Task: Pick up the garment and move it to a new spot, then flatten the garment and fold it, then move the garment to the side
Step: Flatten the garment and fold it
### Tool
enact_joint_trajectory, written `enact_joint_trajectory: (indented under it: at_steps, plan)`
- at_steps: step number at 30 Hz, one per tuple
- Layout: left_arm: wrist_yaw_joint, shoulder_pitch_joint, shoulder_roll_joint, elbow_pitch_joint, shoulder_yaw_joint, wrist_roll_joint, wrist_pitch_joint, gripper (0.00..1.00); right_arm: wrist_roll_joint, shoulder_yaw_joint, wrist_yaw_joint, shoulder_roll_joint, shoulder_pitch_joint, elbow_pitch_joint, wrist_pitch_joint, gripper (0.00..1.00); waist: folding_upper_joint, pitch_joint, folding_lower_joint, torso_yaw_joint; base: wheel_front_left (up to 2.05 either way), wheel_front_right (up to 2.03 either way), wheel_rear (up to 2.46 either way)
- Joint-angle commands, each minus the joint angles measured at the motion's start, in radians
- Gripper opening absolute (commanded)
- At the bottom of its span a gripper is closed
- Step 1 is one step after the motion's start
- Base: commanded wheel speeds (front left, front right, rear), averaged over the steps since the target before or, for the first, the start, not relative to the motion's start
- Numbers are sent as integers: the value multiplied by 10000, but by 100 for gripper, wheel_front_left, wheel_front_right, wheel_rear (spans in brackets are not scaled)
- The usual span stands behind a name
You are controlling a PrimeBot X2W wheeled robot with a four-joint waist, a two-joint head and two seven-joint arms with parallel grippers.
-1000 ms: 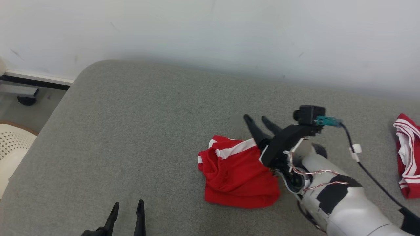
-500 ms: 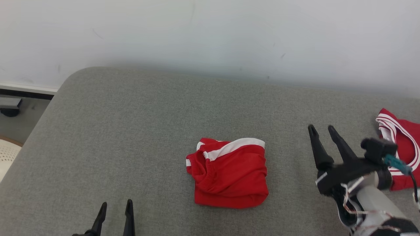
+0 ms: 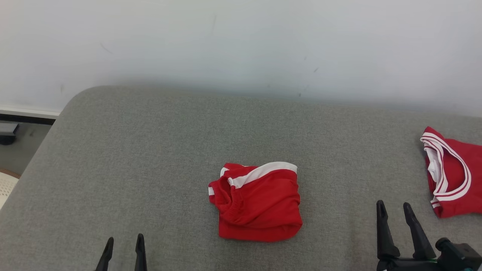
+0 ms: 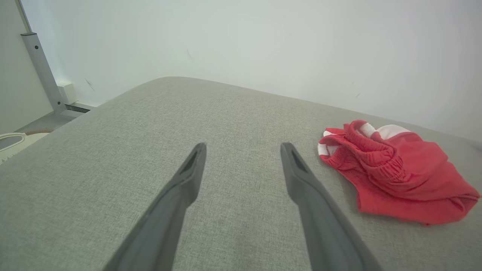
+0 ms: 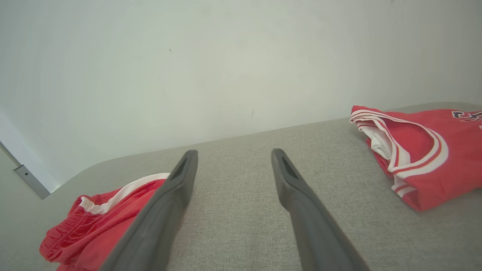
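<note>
The garment (image 3: 258,201) is a pair of red shorts with a white stripe, lying folded in a small bundle at the middle of the grey cushion (image 3: 150,158). It also shows in the left wrist view as the red bundle (image 4: 395,175), and the shorts (image 5: 101,222) lie low on the left in the right wrist view. My left gripper (image 3: 123,244) is open at the lower left, well apart from the bundle. My right gripper (image 3: 394,210) is open at the lower right, empty and to the right of the shorts.
A red jersey with white trim (image 3: 450,177) lies at the cushion's right edge, and the same jersey (image 5: 418,150) appears in the right wrist view. A pale wall (image 3: 241,45) stands behind. Floor and a cream perforated object (image 3: 5,186) lie beyond the cushion's left edge.
My right gripper has left the shorts and drawn back to the lower right, open and empty. The shorts stay on the cushion. The head camera has shifted.
</note>
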Motion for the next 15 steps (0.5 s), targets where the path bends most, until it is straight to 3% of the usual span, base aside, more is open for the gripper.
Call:
enact_joint_trajectory:
  at_steps: [1,15]
  plan:
    - [-21,93,0,-49,29,80,-35,100,-152,-50,9,93,206,-214,-34,100,0,-10,1,-21,0,0,0]
    - [99,-23,-1,-296,-169,276,-35,100,-813,100,9,446,477,-809,-34,100,0,62,1,24,0,0,0]
